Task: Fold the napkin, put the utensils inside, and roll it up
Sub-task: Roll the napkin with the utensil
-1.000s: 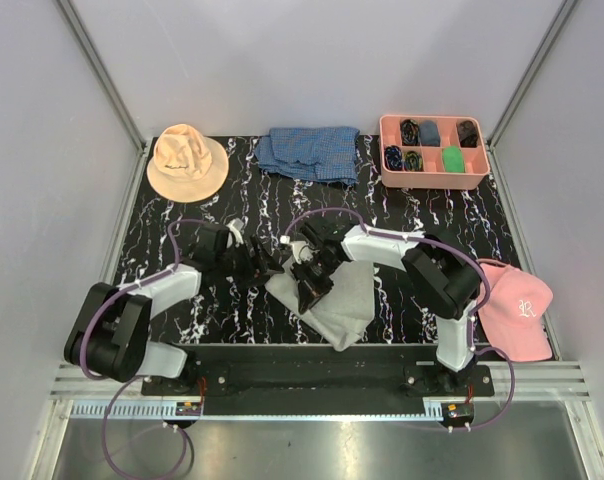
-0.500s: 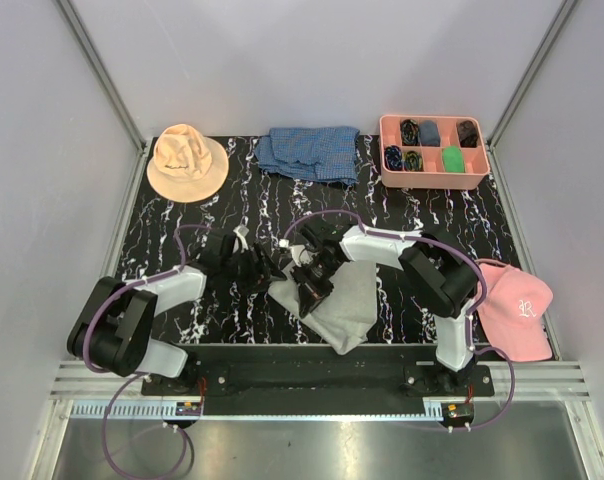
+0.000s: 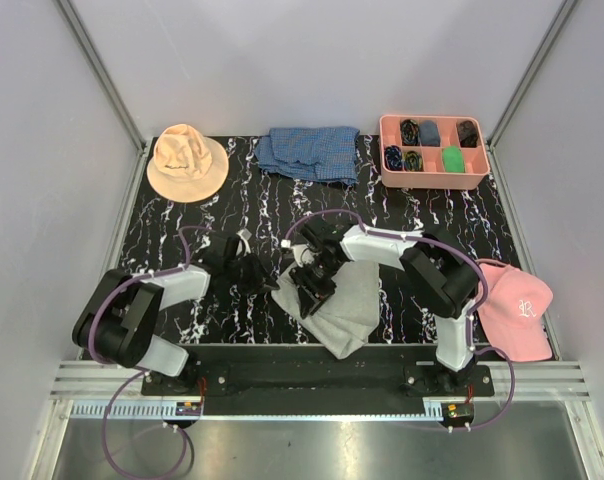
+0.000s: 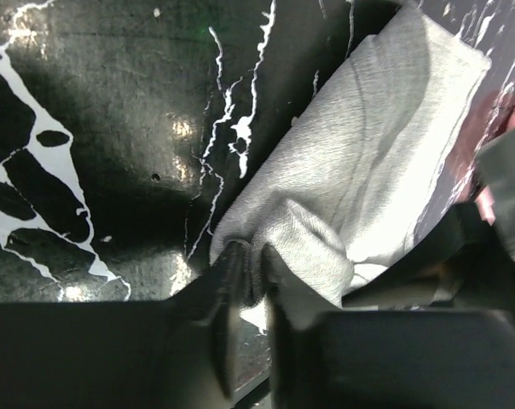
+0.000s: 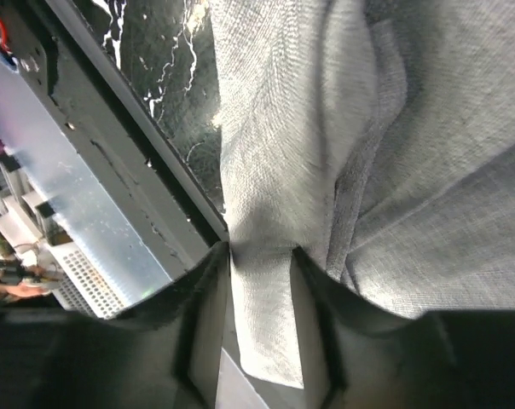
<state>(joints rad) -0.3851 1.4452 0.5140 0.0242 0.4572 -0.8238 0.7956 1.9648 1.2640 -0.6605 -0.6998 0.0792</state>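
Left gripper apparently pinching napkin corner, wrist-view only

You're looking at a black marbled tabletop (white veins throughout) boxed in by plain pale walls with aluminium frame rails.

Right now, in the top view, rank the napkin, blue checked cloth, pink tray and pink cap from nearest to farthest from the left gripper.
1. Napkin: right beside the left gripper, on its right.
2. Blue checked cloth: at the far edge, middle.
3. Pink tray: far right corner.
4. Pink cap: at the right edge, near side.
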